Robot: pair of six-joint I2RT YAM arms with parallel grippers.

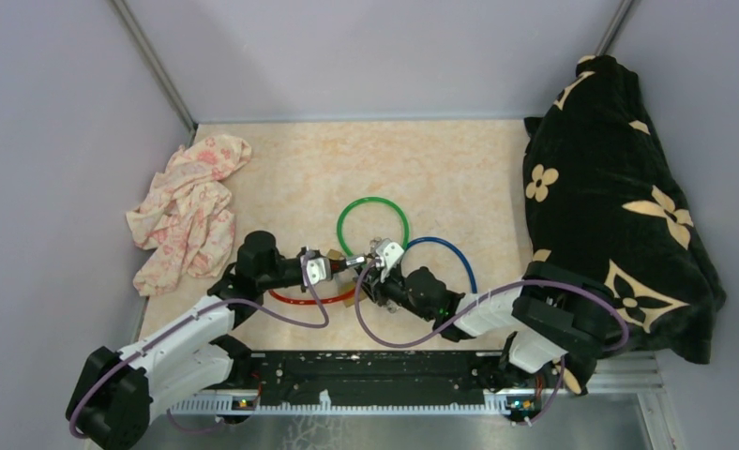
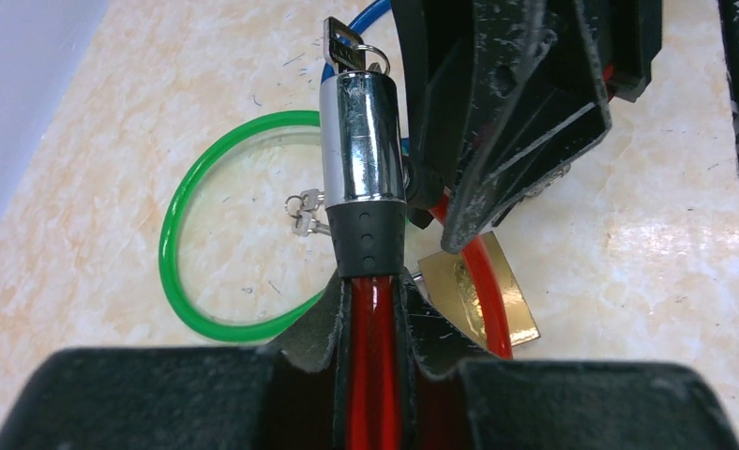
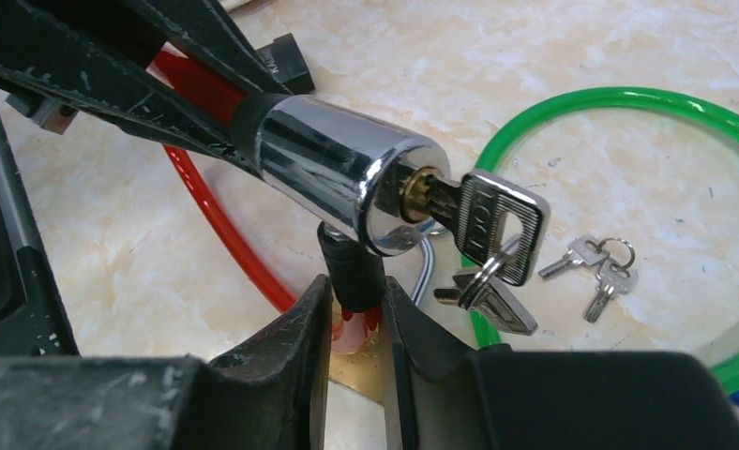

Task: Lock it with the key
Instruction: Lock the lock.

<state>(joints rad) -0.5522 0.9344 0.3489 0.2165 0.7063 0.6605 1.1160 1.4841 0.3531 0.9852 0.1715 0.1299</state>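
Right wrist view: left end effector (image 2: 375, 319) clenches springy red cable, right end effector (image 3: 356, 305) slightly open around its other end; chrome cylinder (image 3: 333, 173) rigid, likely slick; pinch key (image 3: 497, 225) by flat bow.

1. Base to wrist, left arm (image 1: 183, 333): reaches forward and inward, wrist low over the table.
2. The left gripper (image 2: 375, 323) has its fingers (image 2: 314, 328) clamped on the red cable (image 2: 375, 384).
3. Likewise the right arm (image 1: 483, 314): folded across toward centre, wrist low.
4. On the right gripper (image 3: 354, 314) the gap is narrow; it appears slightly open around the cable's other end, contact partly hidden.
5. The two grippers face each other, tips near.
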